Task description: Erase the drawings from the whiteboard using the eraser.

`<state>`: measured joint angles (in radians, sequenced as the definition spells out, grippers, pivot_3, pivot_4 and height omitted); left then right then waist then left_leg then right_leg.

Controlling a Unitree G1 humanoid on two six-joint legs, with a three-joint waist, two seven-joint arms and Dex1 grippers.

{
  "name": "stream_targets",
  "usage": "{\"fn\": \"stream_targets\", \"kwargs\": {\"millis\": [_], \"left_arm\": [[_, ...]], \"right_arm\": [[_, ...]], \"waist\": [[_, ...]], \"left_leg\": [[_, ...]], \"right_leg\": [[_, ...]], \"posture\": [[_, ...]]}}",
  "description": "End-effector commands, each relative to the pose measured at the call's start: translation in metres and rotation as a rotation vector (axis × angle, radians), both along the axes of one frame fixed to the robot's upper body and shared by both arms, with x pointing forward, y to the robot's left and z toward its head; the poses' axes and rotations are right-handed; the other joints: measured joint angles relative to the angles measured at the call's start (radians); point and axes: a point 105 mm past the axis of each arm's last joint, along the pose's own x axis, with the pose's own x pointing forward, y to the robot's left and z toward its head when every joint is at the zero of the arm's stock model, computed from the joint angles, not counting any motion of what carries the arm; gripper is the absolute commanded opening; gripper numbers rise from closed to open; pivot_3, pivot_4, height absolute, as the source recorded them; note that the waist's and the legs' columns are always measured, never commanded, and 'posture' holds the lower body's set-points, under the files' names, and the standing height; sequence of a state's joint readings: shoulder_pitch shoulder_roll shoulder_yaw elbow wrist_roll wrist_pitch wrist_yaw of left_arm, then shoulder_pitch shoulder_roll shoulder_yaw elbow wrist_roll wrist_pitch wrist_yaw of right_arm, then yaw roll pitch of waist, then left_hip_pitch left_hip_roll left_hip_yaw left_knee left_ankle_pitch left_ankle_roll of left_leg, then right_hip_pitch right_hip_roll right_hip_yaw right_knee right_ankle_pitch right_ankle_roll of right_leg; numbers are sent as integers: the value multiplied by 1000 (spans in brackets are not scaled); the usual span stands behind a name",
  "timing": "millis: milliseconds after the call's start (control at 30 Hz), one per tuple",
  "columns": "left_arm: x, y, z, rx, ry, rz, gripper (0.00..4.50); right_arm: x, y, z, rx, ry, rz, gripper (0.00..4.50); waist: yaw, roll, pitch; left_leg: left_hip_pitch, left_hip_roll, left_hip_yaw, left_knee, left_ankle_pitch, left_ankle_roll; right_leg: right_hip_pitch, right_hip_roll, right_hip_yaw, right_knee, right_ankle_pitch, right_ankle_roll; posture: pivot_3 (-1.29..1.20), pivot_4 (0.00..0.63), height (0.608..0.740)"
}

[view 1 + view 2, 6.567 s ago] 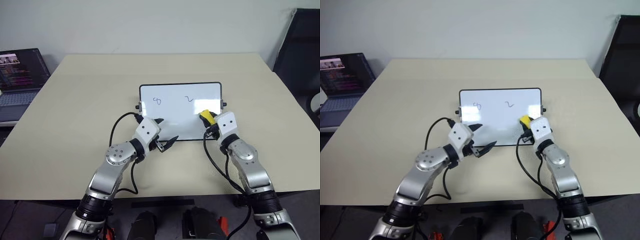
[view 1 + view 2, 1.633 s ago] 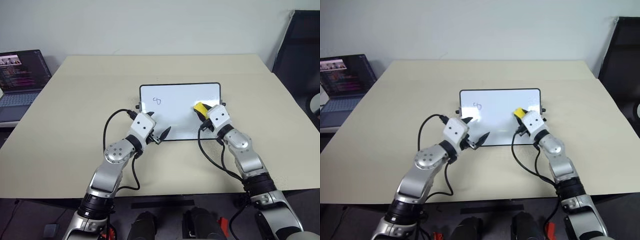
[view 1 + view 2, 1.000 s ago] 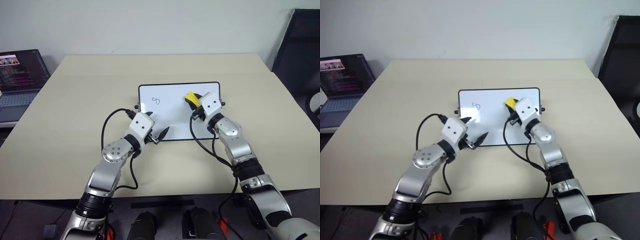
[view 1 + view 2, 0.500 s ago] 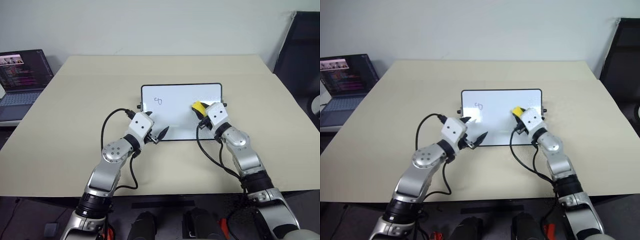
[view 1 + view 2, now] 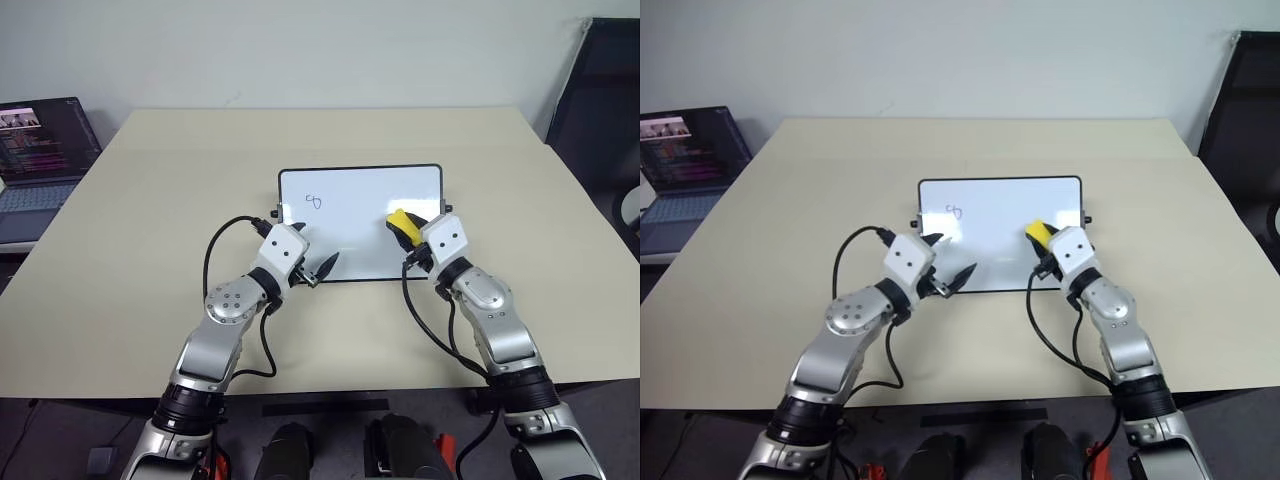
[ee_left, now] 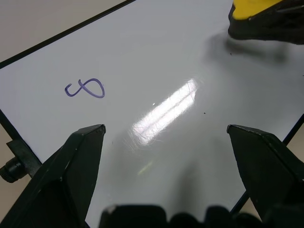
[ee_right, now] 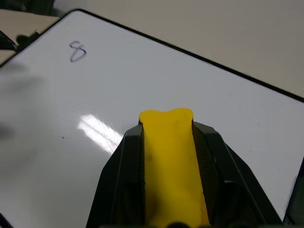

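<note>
The whiteboard (image 5: 360, 190) lies flat in the middle of the beige table. One small dark blue drawing (image 5: 314, 201) sits near its far left corner, also seen as a drawing (image 6: 85, 89) in the left wrist view. My right gripper (image 5: 404, 228) is shut on the yellow eraser (image 5: 398, 219) over the board's right part; the eraser (image 7: 171, 156) fills the gap between its fingers. My left gripper (image 5: 315, 252) stands open over the board's near left corner, nothing between its fingers (image 6: 78, 156).
An open laptop (image 5: 40, 150) stands beyond the table's left edge. A black chair (image 5: 600, 100) is at the far right. Bare tabletop (image 5: 150, 200) surrounds the board on every side.
My right gripper has drawn the eraser back from the board's far middle toward its near right. A squiggle seen earlier in the board's middle is gone. The left arm has shifted a little.
</note>
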<state>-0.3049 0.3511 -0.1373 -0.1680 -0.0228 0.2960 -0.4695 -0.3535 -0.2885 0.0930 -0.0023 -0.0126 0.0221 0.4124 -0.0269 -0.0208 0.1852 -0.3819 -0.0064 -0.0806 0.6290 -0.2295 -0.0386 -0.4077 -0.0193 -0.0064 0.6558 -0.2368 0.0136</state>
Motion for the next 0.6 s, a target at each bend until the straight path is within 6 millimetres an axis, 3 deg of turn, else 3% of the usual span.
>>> {"fn": "stream_targets", "kwargs": {"millis": [33,400,600], "left_arm": [[-3,-1,12,-7,-53,-10,4500],[-1,0,13,2,-62,-4,4500],[3,14,11,27,-73,83,4500]], "right_arm": [[-5,-5,13,14,-49,7,1106],[0,-5,9,0,-42,-2,1106],[10,16,22,33,-81,31,1106]], "waist": [[0,0,0],[-1,0,0],[-3,0,0]], "left_leg": [[0,0,0,0,0,0],[0,0,0,0,0,0],[0,0,0,0,0,0]], "right_leg": [[0,0,0,0,0,0],[0,0,0,0,0,0],[0,0,0,0,0,0]], "posture": [[0,150,740],[0,150,740],[0,150,740]]}}
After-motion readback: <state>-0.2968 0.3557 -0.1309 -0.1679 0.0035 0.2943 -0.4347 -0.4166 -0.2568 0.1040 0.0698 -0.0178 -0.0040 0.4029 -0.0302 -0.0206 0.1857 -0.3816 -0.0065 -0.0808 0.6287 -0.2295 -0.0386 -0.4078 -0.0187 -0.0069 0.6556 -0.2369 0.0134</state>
